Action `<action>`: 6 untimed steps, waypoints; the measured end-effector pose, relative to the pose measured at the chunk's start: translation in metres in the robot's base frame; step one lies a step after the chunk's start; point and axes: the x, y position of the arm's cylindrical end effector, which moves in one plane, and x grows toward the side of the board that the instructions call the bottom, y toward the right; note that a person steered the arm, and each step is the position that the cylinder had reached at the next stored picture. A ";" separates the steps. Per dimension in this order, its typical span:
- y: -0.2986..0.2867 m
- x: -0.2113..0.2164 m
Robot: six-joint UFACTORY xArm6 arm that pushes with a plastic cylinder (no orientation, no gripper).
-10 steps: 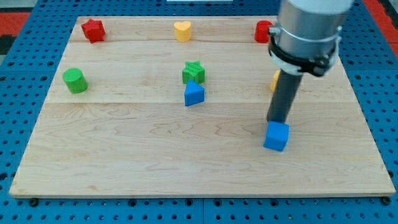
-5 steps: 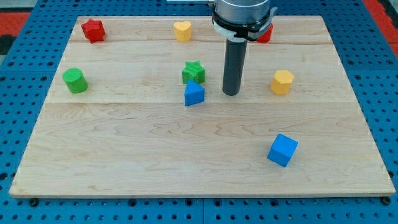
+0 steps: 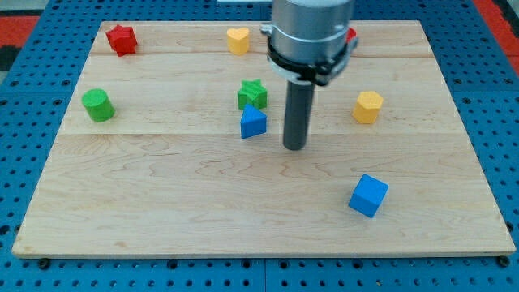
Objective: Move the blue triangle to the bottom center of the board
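Note:
The blue triangle (image 3: 253, 122) sits near the middle of the wooden board (image 3: 162, 203), just below the green star (image 3: 252, 93) and touching or almost touching it. My tip (image 3: 294, 148) rests on the board a short way to the right of the blue triangle and slightly lower in the view, apart from it. The rod rises from the tip to the grey arm at the view's top.
A blue cube (image 3: 368, 195) lies at the lower right. A yellow hexagon-like block (image 3: 367, 106) is at the right. A green cylinder (image 3: 97, 105) is at the left. A red star (image 3: 121, 38) and a yellow heart (image 3: 237, 39) sit along the top; a red block (image 3: 349, 34) is mostly hidden by the arm.
My tip left the blue cube, which shifted slightly to the lower right, swept up-left toward the board's middle, then came down a little beside the blue triangle. The triangle has not moved.

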 end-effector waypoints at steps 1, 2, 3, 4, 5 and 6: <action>-0.005 -0.040; -0.050 -0.028; -0.096 -0.033; -0.112 -0.054; -0.115 -0.001; -0.109 0.059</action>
